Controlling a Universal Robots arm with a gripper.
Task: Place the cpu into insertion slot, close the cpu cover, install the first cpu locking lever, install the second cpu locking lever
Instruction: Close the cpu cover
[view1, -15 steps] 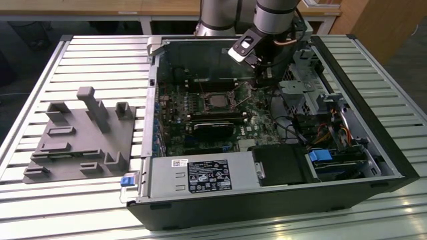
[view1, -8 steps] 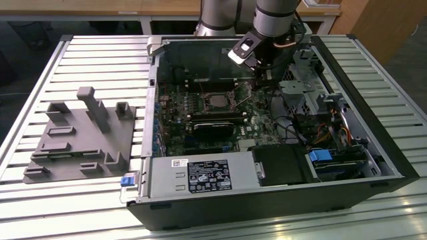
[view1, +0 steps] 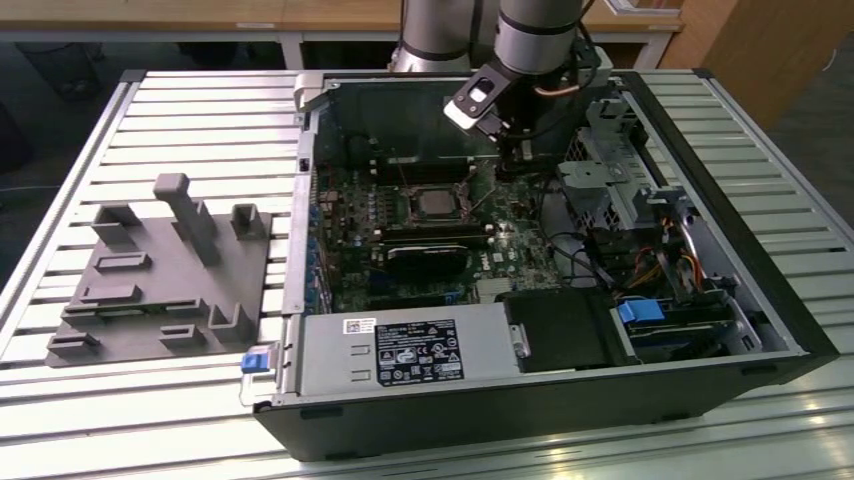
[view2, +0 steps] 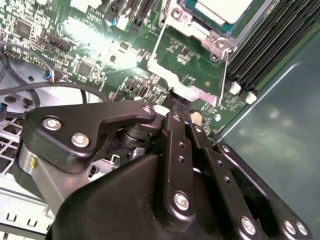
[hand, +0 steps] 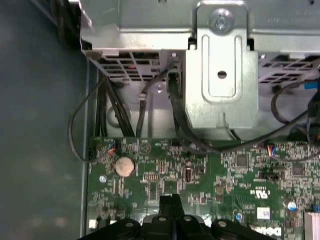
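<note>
The cpu (view1: 434, 204) (view2: 222, 7) lies flat in the insertion slot (view1: 435, 190) on the green board, its silver top showing. The cpu cover (view2: 200, 31), a silver frame, stands open beside it. A thin wire locking lever (view2: 224, 75) runs along one side of the frame. My gripper (view1: 513, 163) (view2: 171, 97) (hand: 170, 202) hangs low over the board, to the exterior view's right of the socket and apart from it. Its black fingers are shut together, with nothing seen between them.
The open black computer case (view1: 747, 300) holds a drive cage (hand: 220, 65), black cables (hand: 175, 115), a coin battery (hand: 125, 166), memory slots (view2: 270, 45) and a black fan (view1: 424, 258). A grey fixture (view1: 160, 270) sits on the slatted table at the exterior view's left.
</note>
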